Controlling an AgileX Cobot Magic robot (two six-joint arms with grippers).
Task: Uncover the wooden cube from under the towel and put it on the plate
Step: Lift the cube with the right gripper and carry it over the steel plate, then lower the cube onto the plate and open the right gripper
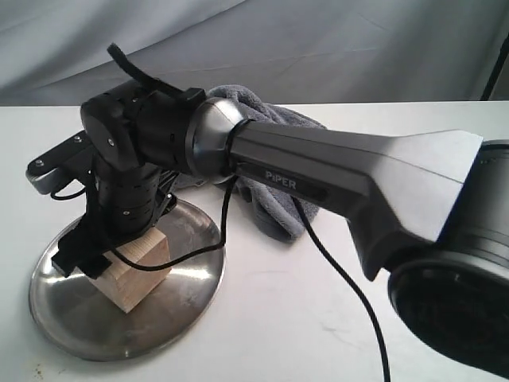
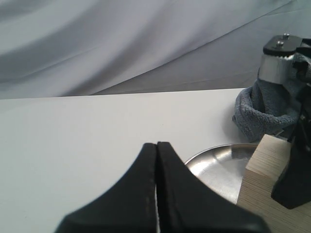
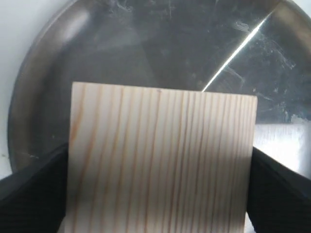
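Note:
The wooden cube (image 1: 137,272) is held just over the middle of the shiny steel plate (image 1: 187,274). My right gripper (image 1: 110,245) reaches across from the right and is shut on the cube, one black finger on each of two opposite sides. The right wrist view shows the cube's grained top (image 3: 160,160) filling the span between the fingers (image 3: 34,194), with the plate (image 3: 146,43) below. The blue-grey towel (image 1: 278,208) lies bunched behind the plate, partly hidden by the right arm. My left gripper (image 2: 156,145) is shut and empty, beside the plate (image 2: 218,165) and the cube (image 2: 269,194).
The white table (image 1: 302,318) stretches to the right of the plate. A black cable (image 1: 334,267) hangs from the right arm over the table. A grey cloth backdrop (image 1: 318,48) stands behind. The right arm's big base (image 1: 461,278) fills the near right corner.

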